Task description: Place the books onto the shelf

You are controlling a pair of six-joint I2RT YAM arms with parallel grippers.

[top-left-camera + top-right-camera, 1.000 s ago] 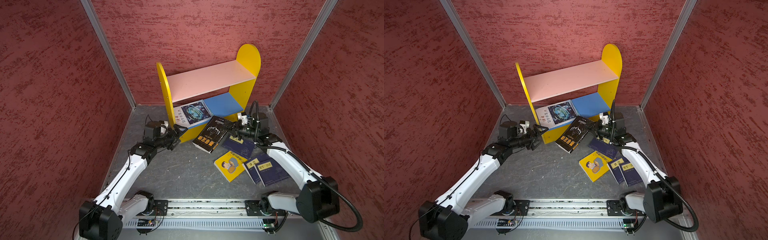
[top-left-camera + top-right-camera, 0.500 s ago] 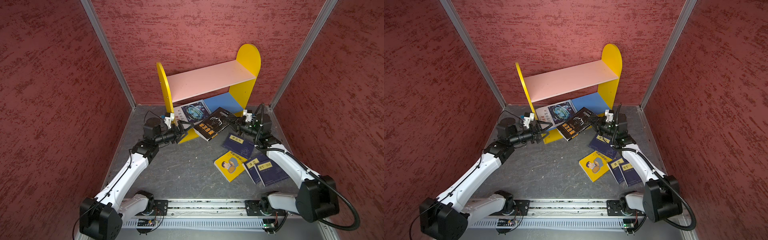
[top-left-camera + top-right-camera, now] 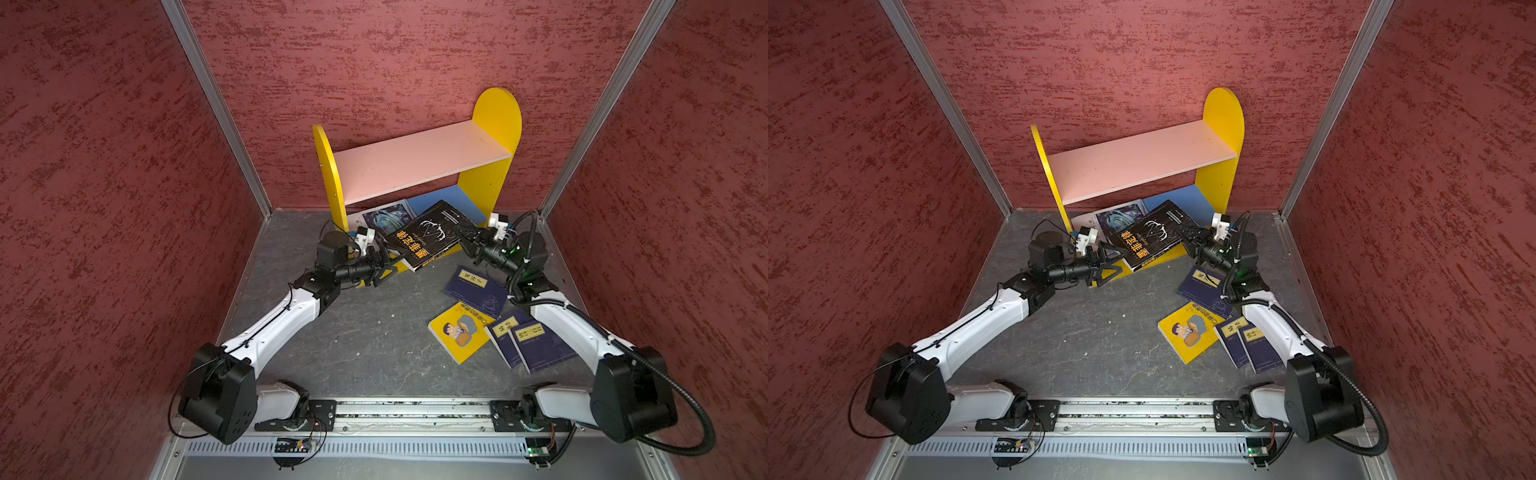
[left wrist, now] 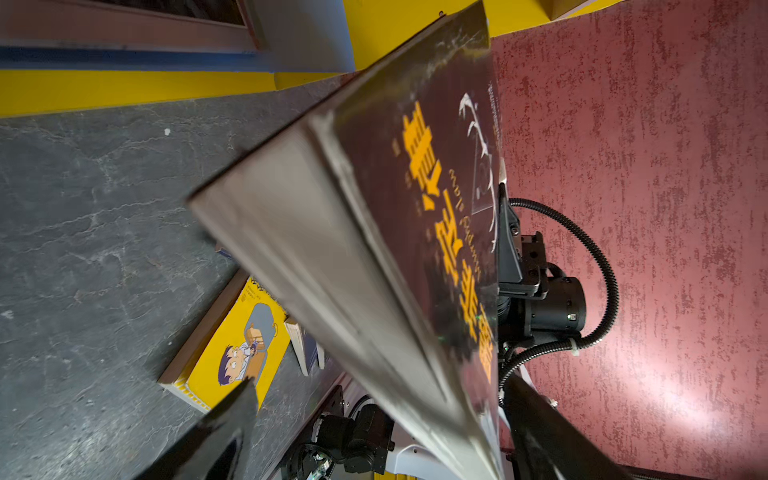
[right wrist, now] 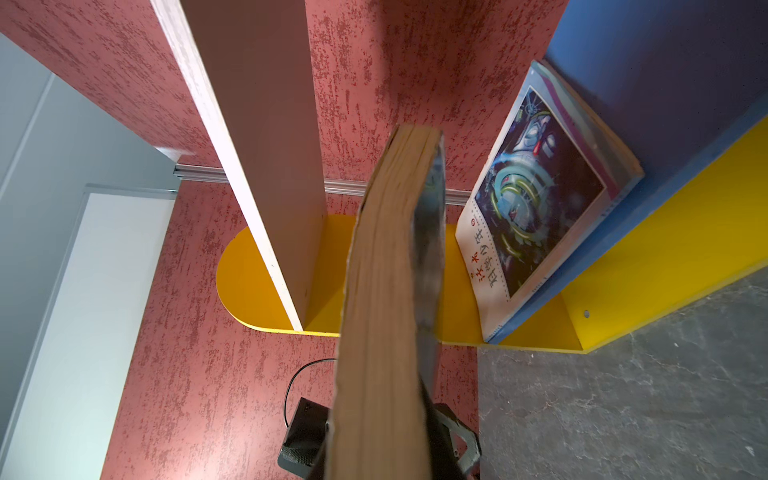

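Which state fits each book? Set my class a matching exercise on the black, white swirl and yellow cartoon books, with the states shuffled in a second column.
Column one:
1. black book
2. white swirl book
3. yellow cartoon book

Column two:
A. lying flat on the floor
B. lying on the blue lower board
C. clamped in the right gripper, off the floor

Pairs: 1-C, 2-B, 3-A

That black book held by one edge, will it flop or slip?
Probably fairly stiff: the black book looks thick and shows no sag though the right end effector pinches only one edge. Its cover looks glossy, with reflections in the left wrist view, so it might pivot or slip in that narrow grip. Its thick page block suggests some weight.
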